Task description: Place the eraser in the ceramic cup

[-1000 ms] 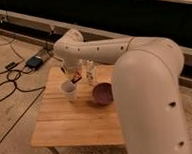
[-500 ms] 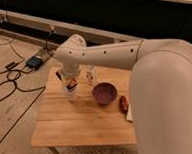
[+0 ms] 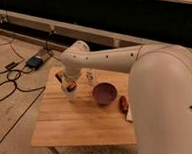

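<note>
Reddish eraser, axis unclear; gripper above cup.

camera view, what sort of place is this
Probably a robot lab or test room: small wooden table, loose black cables on the floor at left, and the gripper over the off-white ceramic cup.

So the purple bowl sits mid-bench. Just left of the bowl is the ceramic cup, with the claw right above it and the eraser at its tip. There's a white bottle behind-left of the bowl and a reddish lump to its right.
</note>
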Controlling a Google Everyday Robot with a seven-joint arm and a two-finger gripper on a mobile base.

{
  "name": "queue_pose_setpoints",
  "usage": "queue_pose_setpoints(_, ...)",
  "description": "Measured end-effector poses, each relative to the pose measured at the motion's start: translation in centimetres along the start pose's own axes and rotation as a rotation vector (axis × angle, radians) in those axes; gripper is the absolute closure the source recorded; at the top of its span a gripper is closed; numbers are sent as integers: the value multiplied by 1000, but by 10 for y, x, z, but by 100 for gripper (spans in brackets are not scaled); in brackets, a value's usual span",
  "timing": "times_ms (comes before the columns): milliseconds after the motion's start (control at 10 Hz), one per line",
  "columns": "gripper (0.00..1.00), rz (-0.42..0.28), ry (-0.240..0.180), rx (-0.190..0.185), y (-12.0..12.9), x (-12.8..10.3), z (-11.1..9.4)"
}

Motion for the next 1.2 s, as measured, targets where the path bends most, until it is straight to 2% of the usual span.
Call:
queue_pose_setpoints(200,100,-40,-31,14,-2,-11,1)
queue_pose_setpoints(600,100,-123,-48,55,6,-21,15)
queue_pose_setpoints(800,100,-130,-54,70,2,-22,21)
queue_pose_setpoints(1200,100,-106,-59,60,-4,-21,26)
